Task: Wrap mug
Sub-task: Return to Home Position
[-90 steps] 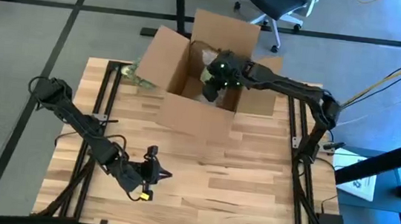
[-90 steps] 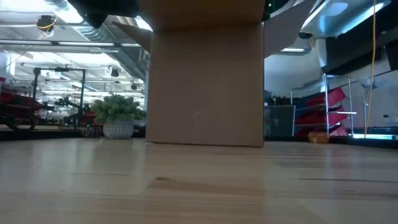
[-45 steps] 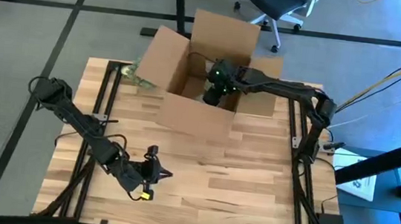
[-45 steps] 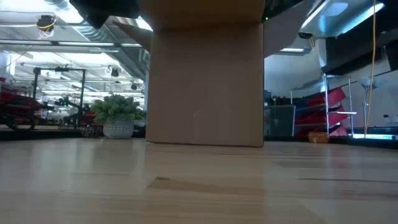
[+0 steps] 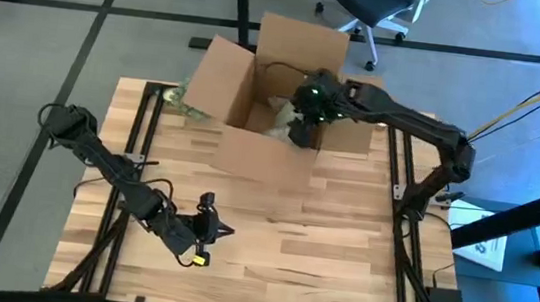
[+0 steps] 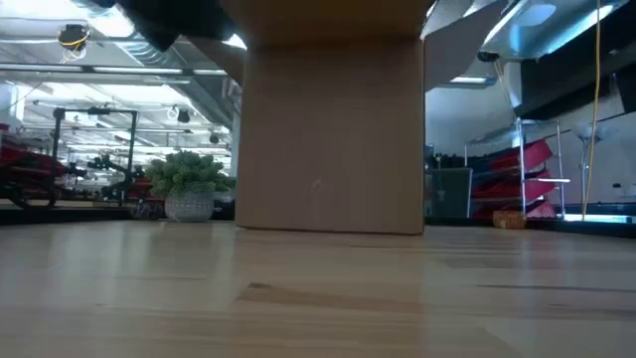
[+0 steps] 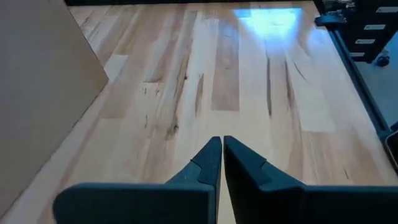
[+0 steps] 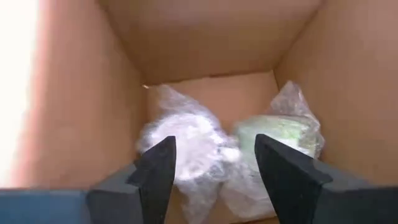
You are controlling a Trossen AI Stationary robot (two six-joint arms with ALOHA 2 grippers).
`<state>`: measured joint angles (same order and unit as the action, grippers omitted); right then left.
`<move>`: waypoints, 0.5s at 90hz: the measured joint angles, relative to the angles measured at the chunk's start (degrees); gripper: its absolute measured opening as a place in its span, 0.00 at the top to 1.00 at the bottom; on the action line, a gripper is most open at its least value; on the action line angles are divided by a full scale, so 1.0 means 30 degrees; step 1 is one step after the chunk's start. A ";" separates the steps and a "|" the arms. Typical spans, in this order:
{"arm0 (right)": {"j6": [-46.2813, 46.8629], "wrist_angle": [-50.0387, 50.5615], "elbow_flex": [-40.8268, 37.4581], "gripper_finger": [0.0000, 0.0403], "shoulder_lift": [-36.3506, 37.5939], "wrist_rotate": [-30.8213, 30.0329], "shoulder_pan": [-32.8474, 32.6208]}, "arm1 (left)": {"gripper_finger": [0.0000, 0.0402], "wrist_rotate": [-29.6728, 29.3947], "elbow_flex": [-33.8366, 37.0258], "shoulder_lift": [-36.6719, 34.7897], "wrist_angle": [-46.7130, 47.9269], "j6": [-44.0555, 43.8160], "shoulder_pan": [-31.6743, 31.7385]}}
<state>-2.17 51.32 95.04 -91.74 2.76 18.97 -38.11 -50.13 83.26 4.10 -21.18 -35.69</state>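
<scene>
— Where's the light coming from?
— Overhead, mostly. There's a bright patch of glare on the table (image 7: 268, 17) towards its far end, and the ceiling (image 6: 109, 55) of the hall behind burns white.
— Any hard shadows?
— No, soft ones. The box (image 6: 328, 139) front sits in shade, the view past one inner wall is washed out white, and the bubble wrap (image 8: 183, 140) glints.

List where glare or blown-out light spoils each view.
Left wrist view: bright glare patch on the table beyond the shut left tool. Right wrist view: white washout outside the cardboard box wall; bubble-wrapped mugs past the open right tool with blown-out highlights on the left one. Low view: bright ceiling lights beside the cardboard box.
</scene>
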 joint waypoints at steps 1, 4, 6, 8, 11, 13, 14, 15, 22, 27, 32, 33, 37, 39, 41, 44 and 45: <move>0.0000 0.0079 0.0000 0.49 0.0128 0.0028 -0.0100 | 1.00 0.0002 0.0000 0.0000 -0.0005 0.0022 0.0024; 0.0037 0.0300 0.0000 0.49 0.0553 0.0102 -0.0468 | 1.00 0.0004 0.0000 0.0000 -0.0023 0.0055 0.0083; 0.0066 0.0436 0.0007 0.49 0.0822 0.0105 -0.0754 | 1.00 0.0007 0.0000 0.0000 -0.0034 0.0055 0.0097; 0.0075 0.0599 0.0010 0.49 0.1079 0.0106 -0.1075 | 1.00 0.0007 0.0000 0.0007 -0.0044 0.0055 0.0114; 0.0082 0.0920 0.0022 0.49 0.1456 0.0120 -0.1654 | 1.00 0.0000 0.0000 0.0007 -0.0071 0.0055 0.0141; 0.0110 0.1158 0.0022 0.49 0.1625 0.0131 -0.2060 | 1.00 0.0000 0.0000 0.0007 -0.0097 0.0055 0.0169; 0.0137 0.1283 0.0022 0.49 0.1741 0.0138 -0.2301 | 1.00 0.0000 0.0000 0.0007 -0.0106 0.0055 0.0182; 0.0170 0.1383 0.0022 0.49 0.1827 0.0140 -0.2539 | 1.00 0.0000 0.0000 0.0007 -0.0108 0.0051 0.0185; 0.0764 0.1855 0.0022 0.49 0.2502 0.0249 -0.4310 | 1.00 0.0000 0.0000 0.0014 -0.0101 0.0040 0.0185; 0.1158 0.1814 0.0022 0.49 0.3003 0.0618 -0.5816 | 1.00 0.0000 0.0000 0.0007 -0.0101 0.0055 0.0185; 0.1451 0.1641 0.0024 0.49 0.3394 0.0688 -0.7458 | 1.00 0.0006 0.0000 0.0014 -0.0101 0.0055 0.0185; 0.1575 0.1632 0.0028 0.49 0.3450 0.0671 -0.7832 | 1.00 0.0002 0.0000 0.0009 -0.0101 0.0055 0.0185; 0.2072 0.1610 -0.0004 0.49 0.3560 0.0508 -0.9281 | 1.00 0.0007 0.0000 0.0015 -0.0094 0.0055 0.0185; 0.2321 0.1548 -0.0115 0.49 0.3591 0.0291 -0.9957 | 1.00 0.0007 0.0000 0.0015 -0.0094 0.0055 0.0185; 0.2642 0.1554 -0.0271 0.49 0.3596 0.0038 -1.0575 | 1.00 0.0007 0.0000 0.0015 -0.0099 0.0055 0.0185; 0.2951 0.1585 -0.0645 0.49 0.3589 -0.0517 -1.1561 | 1.00 0.0007 0.0000 0.0015 -0.0094 0.0055 0.0185; 0.3068 0.1586 -0.0807 0.49 0.3586 -0.0731 -1.1856 | 1.00 0.0007 0.0000 0.0015 -0.0094 0.0055 0.0185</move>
<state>7.03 56.07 92.62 -80.98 0.56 -16.60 -38.09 -50.13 83.31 3.81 -21.02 -35.14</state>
